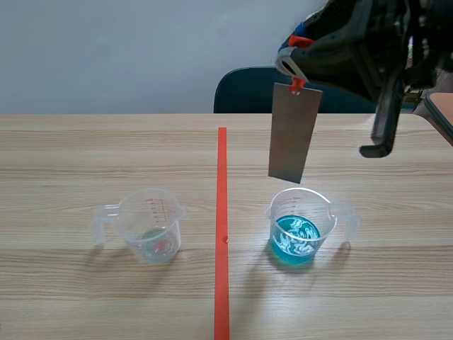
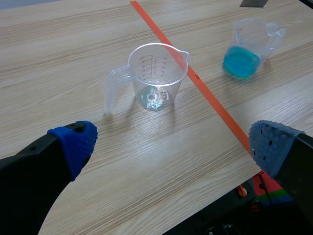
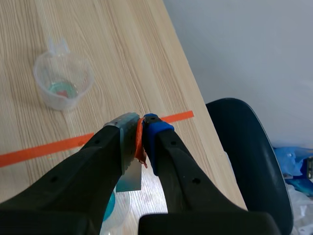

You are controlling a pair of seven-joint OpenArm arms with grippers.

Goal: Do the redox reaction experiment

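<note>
Fingers of right gripper (image 3: 142,131) clamping orange-red clip (image 1: 297,84) atop grey metal strip (image 1: 294,131), strip hanging above blue-liquid beaker (image 1: 301,227), left gripper (image 2: 173,142) hovering, fingers apart, near clear beaker (image 2: 155,78) on worktop (image 1: 106,149), its contents proving hard to make out

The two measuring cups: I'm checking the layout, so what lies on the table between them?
Only the orange-red tape line, on otherwise bare table, separates the nearly empty cup and the blue-liquid cup; the scene view shows it.
</note>
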